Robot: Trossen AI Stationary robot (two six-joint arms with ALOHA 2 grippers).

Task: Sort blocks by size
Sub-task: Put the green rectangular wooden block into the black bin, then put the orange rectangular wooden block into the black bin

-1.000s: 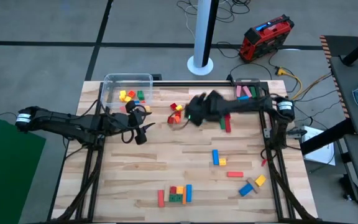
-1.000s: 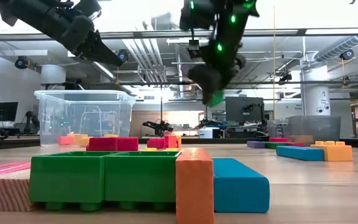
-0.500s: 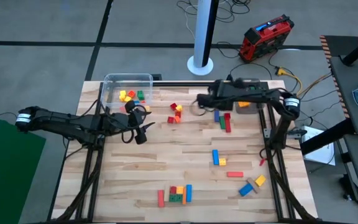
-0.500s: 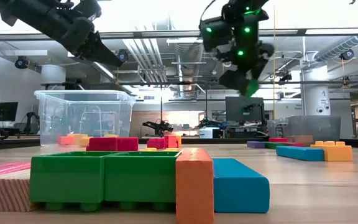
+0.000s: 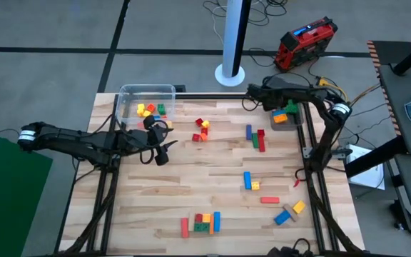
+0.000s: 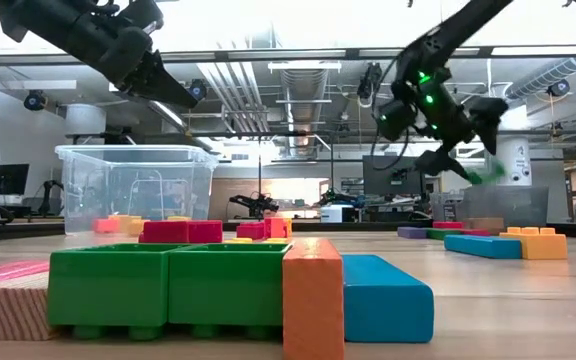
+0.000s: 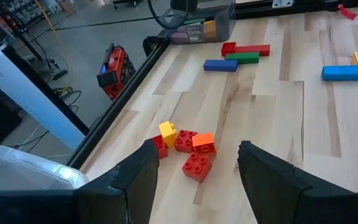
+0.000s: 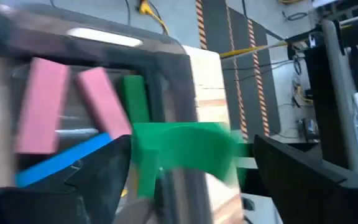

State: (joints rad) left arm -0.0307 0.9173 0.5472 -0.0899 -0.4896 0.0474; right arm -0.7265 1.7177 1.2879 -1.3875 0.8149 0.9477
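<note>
Green plastic shows between the fingers of the right hand (image 8: 185,155) — a green block (image 8: 179,152), blurred, pinched there above a dark tray (image 5: 282,120) at the far right corner of the worktop (image 5: 191,178). In that tray lie two pink bars (image 8: 42,102), a blue bar (image 8: 61,160) and another green one. From overhead the right hand (image 5: 254,94) sits at the far edge of the pale wooden planks, well apart from most of the loose blocks.

The left hand (image 7: 194,180) hangs over the left side of the worktop, its two dark fingers spread wide with nothing between them. Just ahead of it lies a small heap of studded bricks (image 7: 188,149) — red, yellow and orange. Beside it stands a clear plastic tub (image 5: 146,102) with a few yellow, red and green pieces inside.

Elsewhere on the wood: a blue, a green and a red bar (image 5: 255,137) side by side near the tray, a blue bar with a yellow cube (image 5: 250,181) mid-table, and a near-edge cluster (image 5: 201,223) of red, green, orange and blue, smooth wooden bars mixed with studded bricks.
</note>
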